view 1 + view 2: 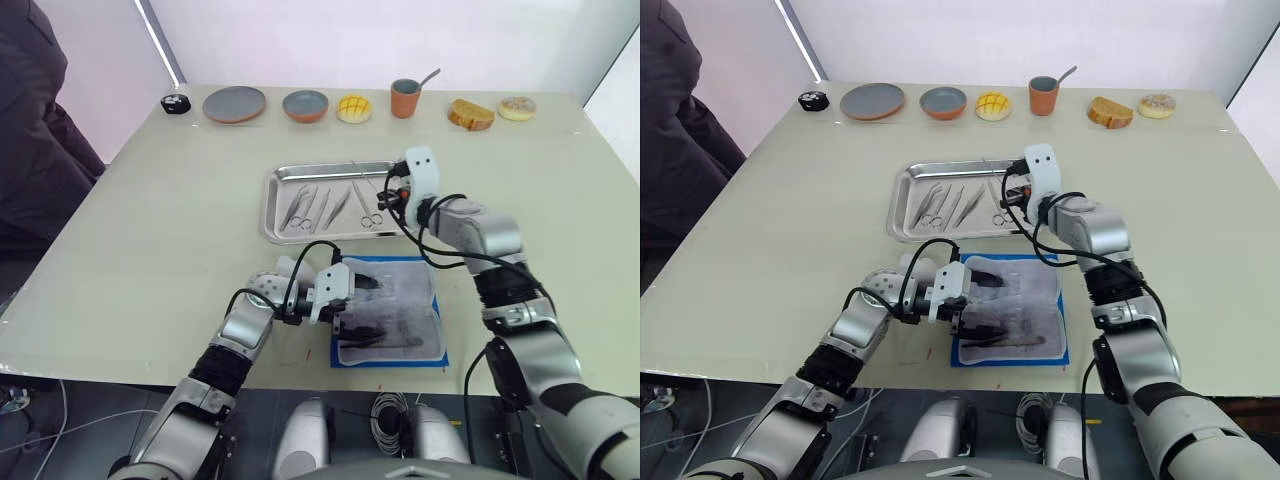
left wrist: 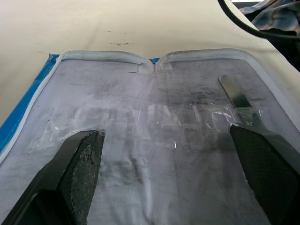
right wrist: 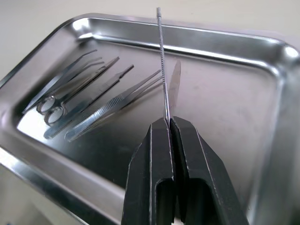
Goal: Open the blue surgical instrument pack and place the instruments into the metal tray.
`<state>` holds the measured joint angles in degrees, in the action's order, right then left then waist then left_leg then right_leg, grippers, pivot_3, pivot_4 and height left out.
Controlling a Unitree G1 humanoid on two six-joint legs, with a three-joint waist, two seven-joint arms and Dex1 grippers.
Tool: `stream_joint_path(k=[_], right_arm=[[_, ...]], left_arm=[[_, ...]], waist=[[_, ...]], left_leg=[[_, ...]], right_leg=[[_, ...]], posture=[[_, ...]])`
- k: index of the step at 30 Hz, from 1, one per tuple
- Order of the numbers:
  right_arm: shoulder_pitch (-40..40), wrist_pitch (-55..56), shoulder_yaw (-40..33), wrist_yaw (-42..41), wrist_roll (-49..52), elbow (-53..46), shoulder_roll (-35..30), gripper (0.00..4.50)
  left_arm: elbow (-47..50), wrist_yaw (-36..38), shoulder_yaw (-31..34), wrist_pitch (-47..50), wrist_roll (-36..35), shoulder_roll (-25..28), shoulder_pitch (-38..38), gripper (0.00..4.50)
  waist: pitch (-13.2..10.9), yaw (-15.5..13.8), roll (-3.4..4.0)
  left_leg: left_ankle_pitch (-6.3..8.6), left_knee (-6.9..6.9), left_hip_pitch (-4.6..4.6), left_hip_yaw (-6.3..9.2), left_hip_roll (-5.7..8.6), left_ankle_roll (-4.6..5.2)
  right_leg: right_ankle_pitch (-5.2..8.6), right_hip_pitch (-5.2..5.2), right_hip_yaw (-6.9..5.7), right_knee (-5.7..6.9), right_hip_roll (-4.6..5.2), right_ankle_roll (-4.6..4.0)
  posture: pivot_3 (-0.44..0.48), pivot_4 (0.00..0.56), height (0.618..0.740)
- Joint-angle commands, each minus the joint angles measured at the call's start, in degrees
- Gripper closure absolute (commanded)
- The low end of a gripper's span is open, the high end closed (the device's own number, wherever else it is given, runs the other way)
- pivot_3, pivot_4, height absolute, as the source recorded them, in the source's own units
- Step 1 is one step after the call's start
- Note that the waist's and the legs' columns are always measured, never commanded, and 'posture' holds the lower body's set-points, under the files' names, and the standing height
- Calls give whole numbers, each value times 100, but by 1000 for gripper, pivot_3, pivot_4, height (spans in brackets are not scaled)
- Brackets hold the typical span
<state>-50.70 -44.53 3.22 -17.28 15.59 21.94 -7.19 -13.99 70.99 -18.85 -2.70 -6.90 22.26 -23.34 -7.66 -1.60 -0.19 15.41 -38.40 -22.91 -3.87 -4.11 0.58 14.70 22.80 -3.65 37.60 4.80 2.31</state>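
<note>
My right end effector [image 3: 168, 123] is clenched on a slim silver instrument [image 3: 162, 61], held over the right part of the tray [image 1: 282, 236]. The tool's long axis runs straight out from the fingertips, toward the tray's far rim. Other instruments [image 1: 318, 205] already lie in the tray, mostly in its left half, long axes roughly front to back; the right half has bare metal. The tray sits mid-desk [image 1: 150, 220], long side across, with open desk on either side. The pack [image 1: 400, 300] lies just nearer than the tray, clear face up, blue edge showing. My left end effector [image 2: 164, 178] is released, fingers wide apart over the pack, one metal tool [image 2: 236, 96] visible under the plastic. I can read no writing.
</note>
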Motion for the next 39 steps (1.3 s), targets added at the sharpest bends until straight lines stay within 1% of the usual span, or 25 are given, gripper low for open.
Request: stream_joint_path(k=[1,4,12,21,22,23,25,26,31,32,35,37,39], right_arm=[[-230,412,-199,174,-122,348,159,4433],[-283,668,-268,275,-219,728,218,4433],[-454,1073,-376,184,-335,1404,298,4433],[-519,1164,-436,66,-389,1617,352,4433],[-520,1172,-438,63,-395,1625,355,3890],[-515,1175,-434,58,-402,1621,355,3744],[-499,1199,-441,78,-413,1592,358,2642],[-479,1194,-449,38,-389,1519,351,2204],[-292,1171,-424,-234,-298,1053,296,2204],[-164,1265,-329,-458,-300,805,233,2204],[324,1439,-339,-1032,-44,-137,89,2204],[749,1781,-235,-1533,11,-843,-174,2204],[1293,1700,-315,-2180,408,-1704,-566,2204]], left_arm=[[-64,-95,-187,80,137,-50,124,0],[-71,-102,-182,69,144,-53,136,0],[-79,-125,-172,71,161,-69,135,0],[528,-224,-210,519,112,-24,200,0],[560,-229,-209,558,109,-20,195,0],[582,-234,-208,587,108,-16,192,0],[588,-234,-200,614,107,-11,180,0],[543,-223,-186,593,105,-3,167,0],[244,-165,-139,390,111,18,133,0],[187,-159,-134,352,114,13,120,0],[-36,-83,-58,182,81,67,83,0],[-341,105,96,-61,-5,225,44,0],[-572,216,168,-236,-58,304,8,0]], waist=[[0,6,0],[0,23,1],[-1,73,2],[-4,82,6],[-4,84,6],[-5,84,7],[-6,87,9],[-8,89,12],[-14,90,19],[-14,86,19],[-13,77,19],[-14,83,19],[-14,86,20]], left_leg=[[0,0,0,-1,0,0],[0,0,1,-2,0,0],[0,2,1,-1,0,0],[0,2,0,-2,-1,1],[0,3,0,-2,-1,1],[0,4,0,-2,-1,0],[0,4,0,-3,-2,1],[0,4,0,-4,-2,1],[0,5,0,-7,-2,0],[0,5,-1,-7,-2,0],[0,7,-2,-6,-2,1],[0,6,-2,-7,-2,1],[1,7,-1,-7,-3,1]], right_leg=[[0,0,1,0,0,0],[0,0,2,1,0,0],[0,0,2,3,0,0],[0,2,3,1,1,0],[0,3,4,1,1,0],[0,3,4,1,0,0],[0,4,4,1,0,0],[0,5,5,1,0,0],[0,9,8,3,-1,0],[0,10,9,3,-1,0],[0,10,10,1,-1,0],[0,10,12,1,-2,0],[0,12,15,2,-6,1]], posture=[[0,150,740],[0,150,740],[0,150,740],[0,150,740],[0,150,740],[0,150,740],[0,150,740],[0,150,740],[0,150,740],[0,150,740],[0,150,740],[0,150,740],[0,150,740]])
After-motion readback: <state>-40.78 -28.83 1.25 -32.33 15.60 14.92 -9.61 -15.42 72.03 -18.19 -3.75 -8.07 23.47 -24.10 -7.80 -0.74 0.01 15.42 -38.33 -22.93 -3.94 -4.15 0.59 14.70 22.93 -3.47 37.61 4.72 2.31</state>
